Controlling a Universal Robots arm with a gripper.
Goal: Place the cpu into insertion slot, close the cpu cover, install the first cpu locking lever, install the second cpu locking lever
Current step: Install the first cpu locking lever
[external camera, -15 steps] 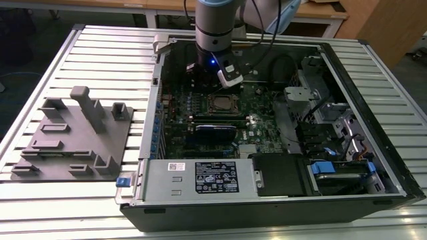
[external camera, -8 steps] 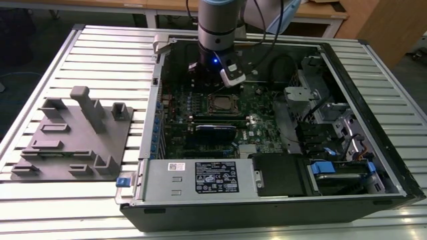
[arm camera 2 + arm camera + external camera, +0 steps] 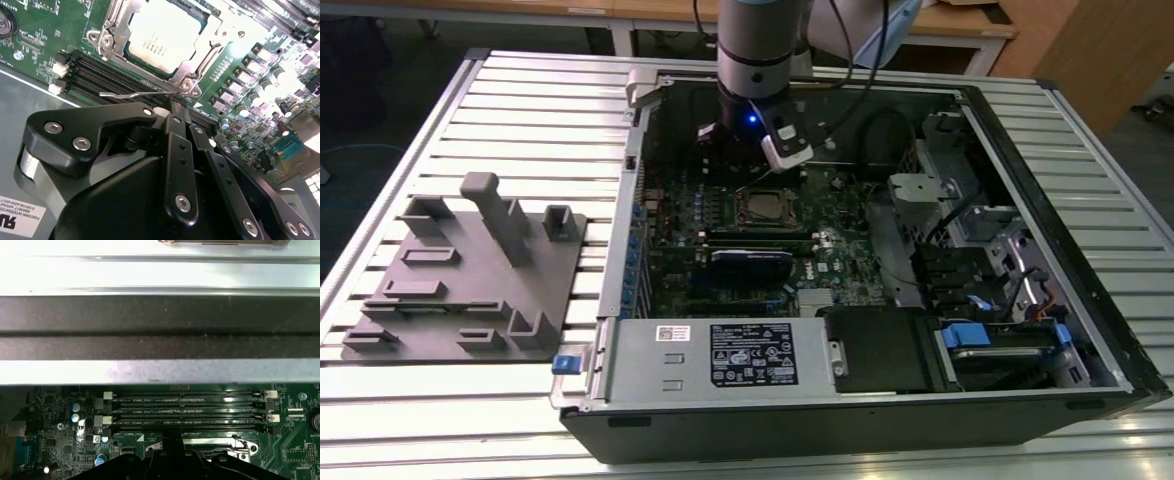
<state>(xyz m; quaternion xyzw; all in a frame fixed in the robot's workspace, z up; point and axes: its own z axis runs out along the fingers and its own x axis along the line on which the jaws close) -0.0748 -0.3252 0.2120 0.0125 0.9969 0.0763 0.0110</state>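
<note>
- Second wrist view, nearest: the black gripper [image 3: 175, 107] fills the foreground; its two fingers lie pressed side by side with no gap visible, so the jaws read as closed.
- The fingertips [image 3: 172, 114] sit right at a thin silver lever [image 3: 137, 93], a bent wire rod standing raised from the corner of the socket. Whether the rod is pinched between the tips or only touched, I cannot tell.
- Just beyond the lever: four black memory slots [image 3: 102, 75] running alongside the socket.
- Beyond those: the chip [image 3: 165, 37], dull silver top, seated flat in the socket. The cover [image 3: 197, 62], a silver frame plate, lies down around it, chip top showing through the window.
- First wrist view: gripper tip at the picture's lower edge, silver socket edge [image 3: 240, 444] just past it, then the memory slots, then the grey metal wall of the case [image 3: 160, 315].
- Exterior view, near to far: black-and-white labelled power supply box [image 3: 720, 355] at the front of the open computer case [image 3: 1067, 390]; green board [image 3: 720, 240] behind it with the socket in the middle; arm [image 3: 758, 50] coming down over the far side of the socket.
- Grey fixture block [image 3: 467, 280] on the slatted table [image 3: 467, 420], at the exterior view's left, well apart from the case.
</note>
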